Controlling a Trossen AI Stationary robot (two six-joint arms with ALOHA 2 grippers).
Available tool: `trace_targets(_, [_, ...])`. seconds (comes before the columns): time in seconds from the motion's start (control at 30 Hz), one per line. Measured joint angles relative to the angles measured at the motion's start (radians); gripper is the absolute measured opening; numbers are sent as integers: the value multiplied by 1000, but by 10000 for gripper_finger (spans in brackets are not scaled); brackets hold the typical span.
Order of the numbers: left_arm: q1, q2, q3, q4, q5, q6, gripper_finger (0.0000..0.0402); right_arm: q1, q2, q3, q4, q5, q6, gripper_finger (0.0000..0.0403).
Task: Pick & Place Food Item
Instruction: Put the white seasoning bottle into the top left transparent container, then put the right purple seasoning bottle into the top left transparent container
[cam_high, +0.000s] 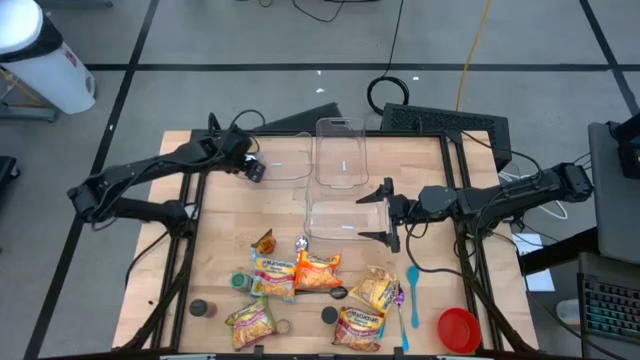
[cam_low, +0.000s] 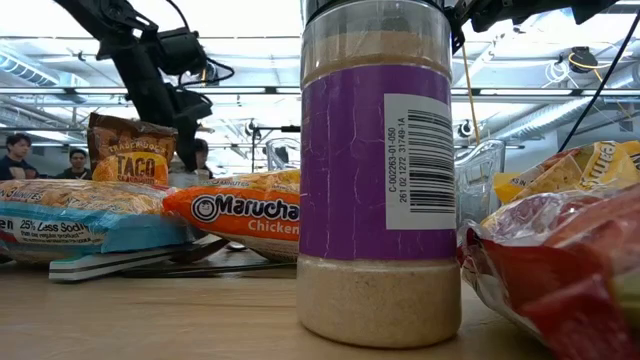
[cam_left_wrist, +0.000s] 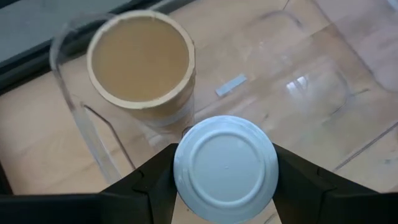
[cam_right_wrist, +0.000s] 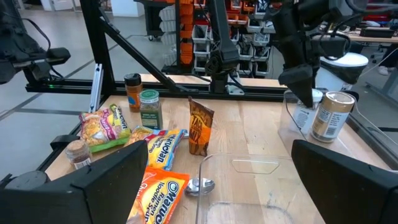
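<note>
Left gripper (cam_left_wrist: 225, 186) clenched on upright white-lidded can (cam_left_wrist: 225, 164), over clear tub (cam_high: 285, 157) at table's (cam_high: 180, 250) far left. Second can (cam_left_wrist: 140, 62) stands upright inside tub, just beside. Right gripper (cam_high: 381, 214) spread wide, holding nothing, above middle tub (cam_high: 338, 220). Noodle packets (cam_high: 272, 277), taco packet (cam_right_wrist: 200, 128), spoon (cam_right_wrist: 200, 185), spice jars (cam_right_wrist: 142, 99) clutter near edge. Low view blocked by purple-labelled jar (cam_low: 379, 170).

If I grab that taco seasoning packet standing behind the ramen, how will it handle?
The taco seasoning packet is a thin creased pouch, so probably light and floppy. It stands upright on a narrow base, so a nudge likely tips it. The open right gripper may crumple it rather than grip firmly.
</note>
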Motion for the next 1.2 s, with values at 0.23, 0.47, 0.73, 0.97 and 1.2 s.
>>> trace_targets(0.23, [0, 76, 0, 40, -8, -6, 210, 0, 0, 0, 1, 0, 0, 391])
trace_targets(0.47, [0, 80, 1, 34, -11, -2, 210, 0, 0, 0, -3, 0, -3, 391])
trace_targets(0.73, [-7, 80, 1, 29, -7, -9, 306, 0, 0, 0, -3, 0, -3, 391])
trace_targets(0.97, [-20, 80, 1, 30, 9, -12, 392, 0, 0, 0, -3, 0, -4, 391])
trace_targets(1.2, [-20, 31, 5, 28, 34, 6, 364, 0, 0, 0, -3, 0, -4, 391])
